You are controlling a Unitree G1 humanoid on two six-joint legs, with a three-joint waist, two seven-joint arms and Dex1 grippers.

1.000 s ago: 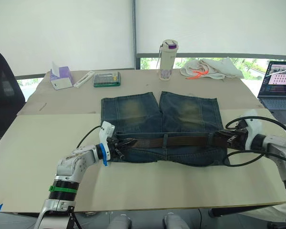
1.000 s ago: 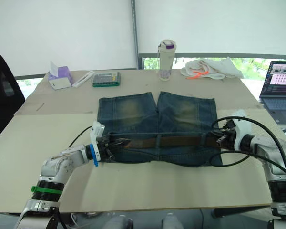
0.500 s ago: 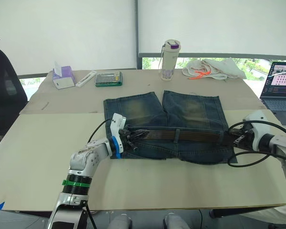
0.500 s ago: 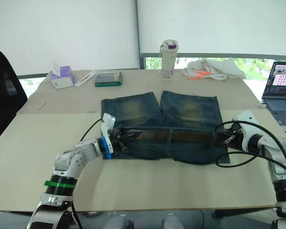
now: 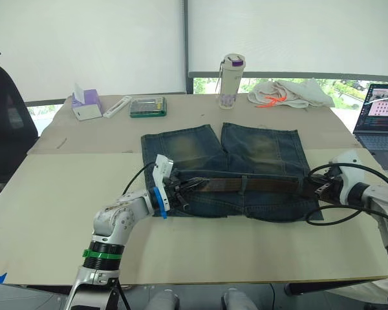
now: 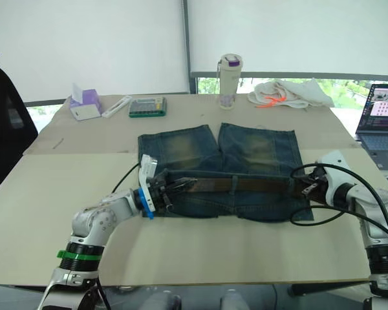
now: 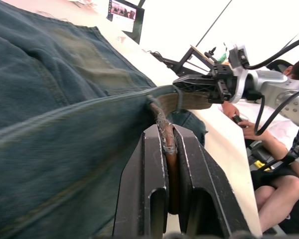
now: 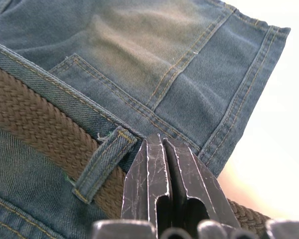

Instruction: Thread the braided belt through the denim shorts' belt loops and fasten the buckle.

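Pinching the braided belt, left tool over denim shorts.

Left pincer clamped on braided belt; right pincer apparently closed, low at opposite waistband end.

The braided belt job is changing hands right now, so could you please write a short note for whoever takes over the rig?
Left hand: shut on the dark brown braided belt, at the left end of the waistband.
Right hand: shut, resting over the belt at the waistband's right end, beside a blue denim belt loop; I cannot tell if it grips anything.
The faded blue denim shorts lie flat on the table, waistband toward the robot, legs away.
Done: the belt runs across the waistband, passing under the loops I can see.
Left: I cannot make out the buckle, so treat fastening as pending and check every loop.
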